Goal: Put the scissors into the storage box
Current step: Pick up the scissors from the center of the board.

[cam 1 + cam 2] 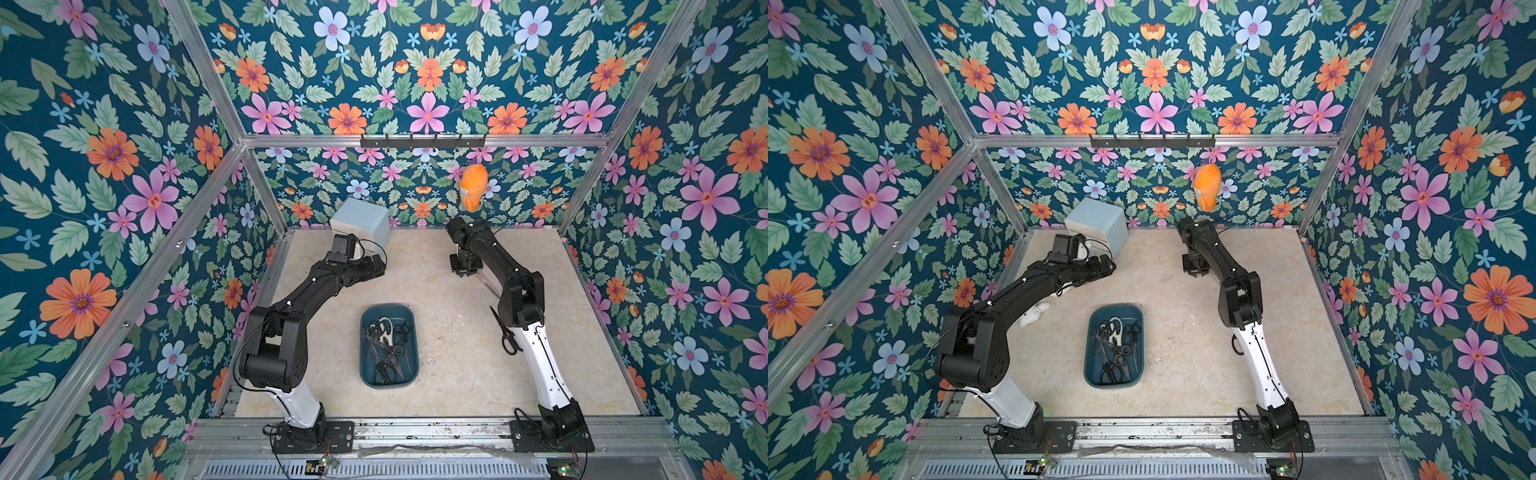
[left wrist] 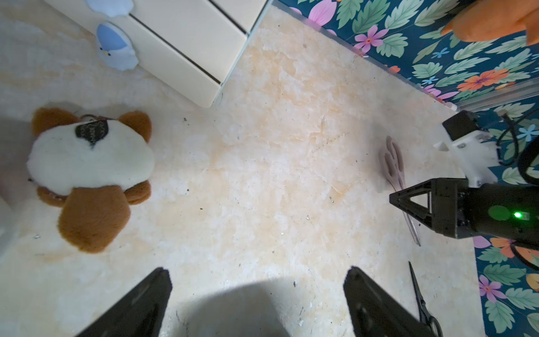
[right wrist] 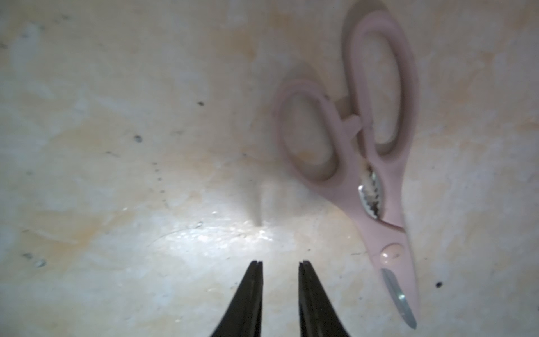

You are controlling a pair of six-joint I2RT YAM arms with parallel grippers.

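One pair of pink scissors lies just beside my right gripper, jaws narrow and empty, hovering low to line up the grab.

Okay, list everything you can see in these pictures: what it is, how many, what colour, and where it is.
table: one, beige marbled, floor of the booth.
storage box: one, dark teal, table centre.
scissors in the box: several, mostly black, one cream; exact count unclear.
black scissors: one pair, on the table beside the right arm.
pink scissors: one pair, on the table by the right gripper.
drawer cabinet: one, light blue, far left corner.
stuffed toy: one, brown and white, near the cabinet.
orange toy: one, hanging from the black hook rail.
left gripper: black, open, empty.
right gripper: black, slightly open, empty.
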